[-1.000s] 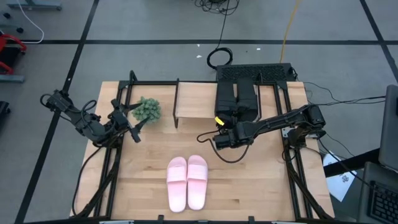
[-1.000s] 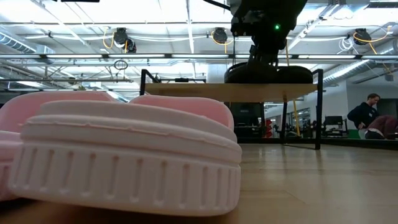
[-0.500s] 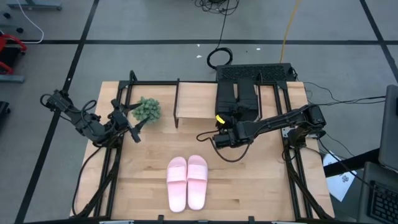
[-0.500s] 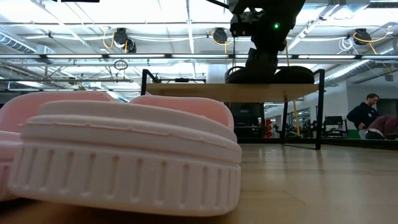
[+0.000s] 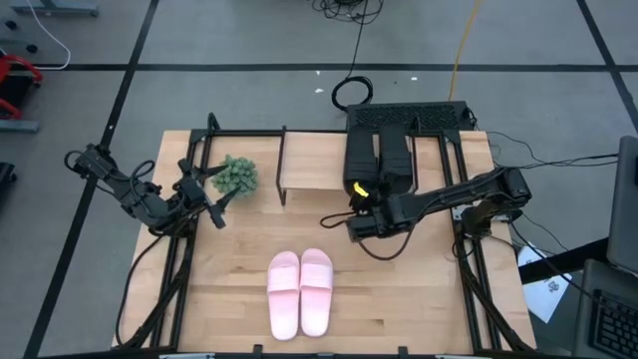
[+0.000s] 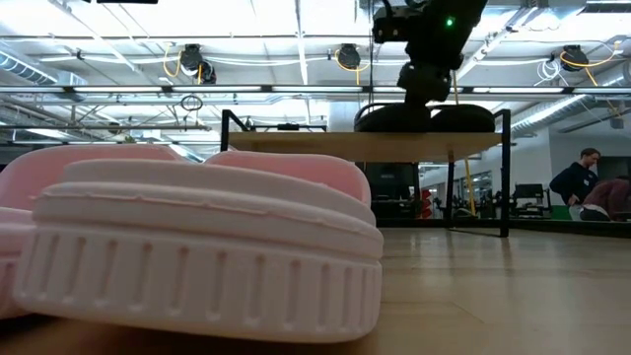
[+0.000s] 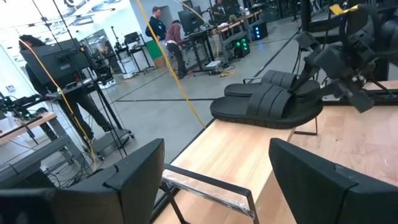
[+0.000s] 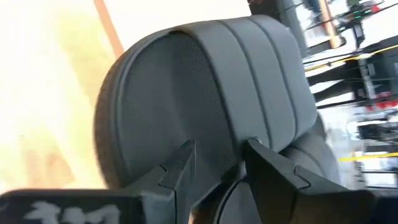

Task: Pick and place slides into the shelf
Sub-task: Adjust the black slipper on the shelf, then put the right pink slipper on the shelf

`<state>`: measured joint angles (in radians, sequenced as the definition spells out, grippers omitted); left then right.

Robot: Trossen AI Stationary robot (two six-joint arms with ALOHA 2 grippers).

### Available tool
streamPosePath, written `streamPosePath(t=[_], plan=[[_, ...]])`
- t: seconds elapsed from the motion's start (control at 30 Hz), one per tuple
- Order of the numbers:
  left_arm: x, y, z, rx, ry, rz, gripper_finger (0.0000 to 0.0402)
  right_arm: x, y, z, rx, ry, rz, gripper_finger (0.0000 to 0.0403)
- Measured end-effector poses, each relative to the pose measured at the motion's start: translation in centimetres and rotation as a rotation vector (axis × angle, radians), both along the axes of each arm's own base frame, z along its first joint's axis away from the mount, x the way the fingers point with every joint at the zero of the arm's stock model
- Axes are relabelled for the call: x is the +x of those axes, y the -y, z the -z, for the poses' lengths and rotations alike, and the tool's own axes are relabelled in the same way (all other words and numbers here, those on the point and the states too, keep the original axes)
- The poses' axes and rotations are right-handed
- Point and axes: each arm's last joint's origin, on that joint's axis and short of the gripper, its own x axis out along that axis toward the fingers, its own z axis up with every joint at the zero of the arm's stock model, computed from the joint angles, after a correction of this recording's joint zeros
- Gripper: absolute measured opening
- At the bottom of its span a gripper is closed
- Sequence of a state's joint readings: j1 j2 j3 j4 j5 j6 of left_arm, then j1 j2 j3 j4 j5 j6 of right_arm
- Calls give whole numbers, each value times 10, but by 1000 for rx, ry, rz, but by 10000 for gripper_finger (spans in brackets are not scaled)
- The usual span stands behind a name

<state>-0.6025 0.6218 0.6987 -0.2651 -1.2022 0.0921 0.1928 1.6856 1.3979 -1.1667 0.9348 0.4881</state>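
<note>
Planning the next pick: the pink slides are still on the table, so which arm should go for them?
Probably right. The right gripper is at the shelf by the black slides, nearer the pink slides. The left gripper waits by the small plant.

A pale, matt wooden bench (image 5: 399,289) with visible plank grain carries a low shelf with a smooth light wood top board (image 5: 314,160) on thin black metal legs. Two matt black, rubbery-looking slide sandals (image 7: 270,102) with ridged straps lie on the board. Two light pink, foam-like slide sandals (image 5: 299,289) look matt, their sole edge moulded with ribs. The left claw's fingers (image 7: 134,174) are dull dark plastic.
</note>
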Motion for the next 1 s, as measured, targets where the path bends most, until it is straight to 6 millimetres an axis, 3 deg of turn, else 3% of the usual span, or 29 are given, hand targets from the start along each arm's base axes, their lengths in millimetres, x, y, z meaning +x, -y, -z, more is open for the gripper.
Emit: streamPosePath(t=[0.53, 0.73, 1.0], plan=[[0, 0, 0, -14, 10, -2, 294, -14, -8, -32, 130, 142, -68, 124], [0, 0, 0, -17, 11, 0, 294, -10, -36, -42, 133, 213, -250, 107], [6, 8, 4, -82, 5, 140, 294, -16, -94, -55, 167, 351, -501, 98]])
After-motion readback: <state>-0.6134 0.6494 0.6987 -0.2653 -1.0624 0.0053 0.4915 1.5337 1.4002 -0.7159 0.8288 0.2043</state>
